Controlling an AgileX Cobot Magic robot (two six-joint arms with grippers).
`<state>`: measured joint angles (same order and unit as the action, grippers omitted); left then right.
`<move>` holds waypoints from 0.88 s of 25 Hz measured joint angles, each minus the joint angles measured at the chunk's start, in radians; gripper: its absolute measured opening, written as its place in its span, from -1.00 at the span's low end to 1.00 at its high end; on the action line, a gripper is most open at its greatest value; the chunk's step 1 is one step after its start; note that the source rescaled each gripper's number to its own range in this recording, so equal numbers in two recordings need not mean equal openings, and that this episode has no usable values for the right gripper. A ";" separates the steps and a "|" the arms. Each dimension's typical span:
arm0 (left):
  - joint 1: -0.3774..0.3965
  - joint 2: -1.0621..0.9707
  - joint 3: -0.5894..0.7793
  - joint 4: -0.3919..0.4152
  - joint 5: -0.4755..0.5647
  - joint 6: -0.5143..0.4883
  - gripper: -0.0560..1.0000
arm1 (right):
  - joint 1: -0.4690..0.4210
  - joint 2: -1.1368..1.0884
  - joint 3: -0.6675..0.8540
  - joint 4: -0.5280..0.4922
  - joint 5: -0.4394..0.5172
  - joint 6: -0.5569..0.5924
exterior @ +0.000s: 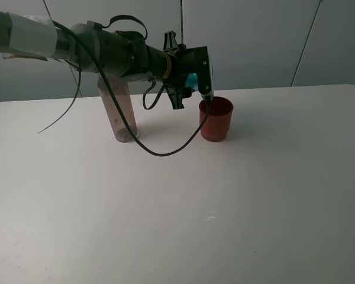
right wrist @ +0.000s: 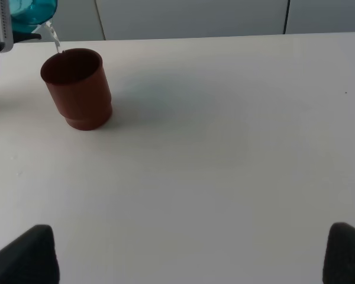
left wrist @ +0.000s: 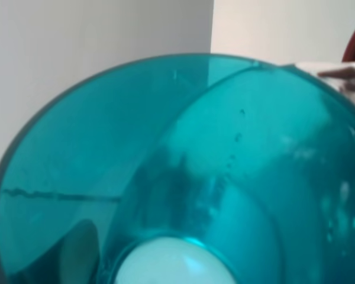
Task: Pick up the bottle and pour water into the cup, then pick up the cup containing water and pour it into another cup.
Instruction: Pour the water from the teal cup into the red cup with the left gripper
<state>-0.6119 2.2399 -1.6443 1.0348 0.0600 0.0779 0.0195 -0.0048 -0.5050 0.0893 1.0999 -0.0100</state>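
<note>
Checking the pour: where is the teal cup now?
Exterior high view: the teal cup hangs tilted just above the left rim of the red cup, right of the bottle.

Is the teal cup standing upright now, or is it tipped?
Tipped. In the right wrist view the teal cup hangs tilted above the red cup, and a thin stream of water falls from its rim.

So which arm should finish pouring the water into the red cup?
Left. The left end effector holds the teal cup tipped over the red cup, water trickling in. The right end effector sits open, well away from both.
</note>
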 joint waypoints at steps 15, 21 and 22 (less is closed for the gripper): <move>0.000 0.000 -0.002 0.070 0.004 0.037 -0.57 | 0.000 0.000 0.000 0.000 0.000 0.000; 0.000 0.000 -0.002 0.097 0.014 0.037 -0.57 | 0.000 0.000 0.000 0.000 0.000 0.000; 0.000 0.000 -0.002 0.102 0.013 0.037 -0.57 | 0.000 0.000 0.000 0.000 0.000 0.000</move>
<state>-0.6119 2.2399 -1.6464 1.1369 0.0734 0.1152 0.0195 -0.0048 -0.5050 0.0893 1.0999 -0.0100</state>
